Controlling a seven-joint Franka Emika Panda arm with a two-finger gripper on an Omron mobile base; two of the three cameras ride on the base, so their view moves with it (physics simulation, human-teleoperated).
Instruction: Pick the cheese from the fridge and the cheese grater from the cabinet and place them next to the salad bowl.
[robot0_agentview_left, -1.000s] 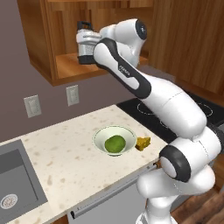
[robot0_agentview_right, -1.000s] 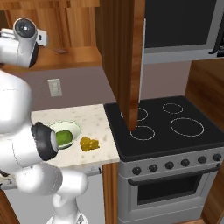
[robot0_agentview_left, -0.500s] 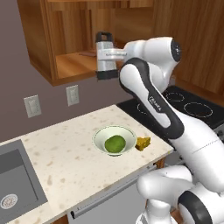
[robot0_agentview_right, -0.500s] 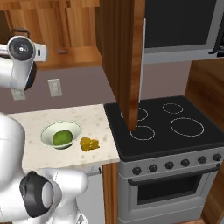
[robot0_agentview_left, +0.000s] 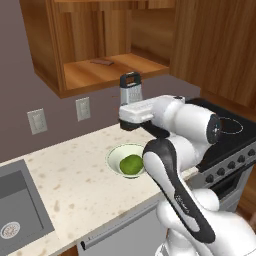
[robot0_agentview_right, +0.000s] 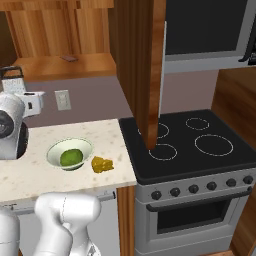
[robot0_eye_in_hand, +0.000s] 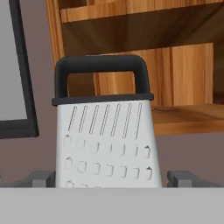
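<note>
The cheese grater (robot0_eye_in_hand: 105, 131) is riding upright in the gripper (robot0_eye_in_hand: 109, 178), out in the open air below and in front of the wooden wall cabinet (robot0_agentview_left: 100, 70) and above the speckled counter (robot0_agentview_left: 75, 185). Its black loop handle is pointing up and its metal body is sitting between the two dark fingertips (robot0_eye_in_hand: 41, 178). The fingers are standing spread about as wide as they go, one at each side of the grater's broad lower body; that wide spread is probably just what the grater's width demands, though actual contact at the pads is hard to confirm from the hand view.

In the left base view the hand is carrying the grater (robot0_agentview_left: 131, 89) level, presumably so it can be set down on its base without tipping.

The salad bowl (robot0_agentview_right: 70, 152) is resting on the counter with a green item inside. The cheese (robot0_agentview_right: 101, 164) is lying just beside it on the stove side, so that half of the task looks done. The grater appears bound for the free counter near the bowl.
</note>
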